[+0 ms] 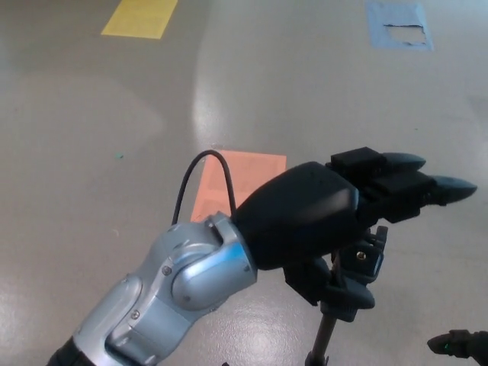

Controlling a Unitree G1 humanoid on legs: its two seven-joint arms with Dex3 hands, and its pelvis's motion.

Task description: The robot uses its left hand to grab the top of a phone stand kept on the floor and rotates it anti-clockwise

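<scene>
The black phone stand (365, 258) stands on the floor at the lower right; its clamp head and thin pole (324, 340) show. My left hand (316, 217) reaches in from the lower left and hovers over the head. Its two fingers (415, 187) stretch out above the clamp, and the thumb (347, 293) lies under them against the pole's top. The fingers are spread apart, so the hand is open around the stand's top. A small part of my right hand (457, 345) shows at the bottom right edge, too little to read.
An orange square (236, 179) is marked on the grey floor behind my left arm. A yellow patch (141, 17) lies at the far left and a blue patch (400, 24) at the far right. A black cable (200, 164) loops off my wrist.
</scene>
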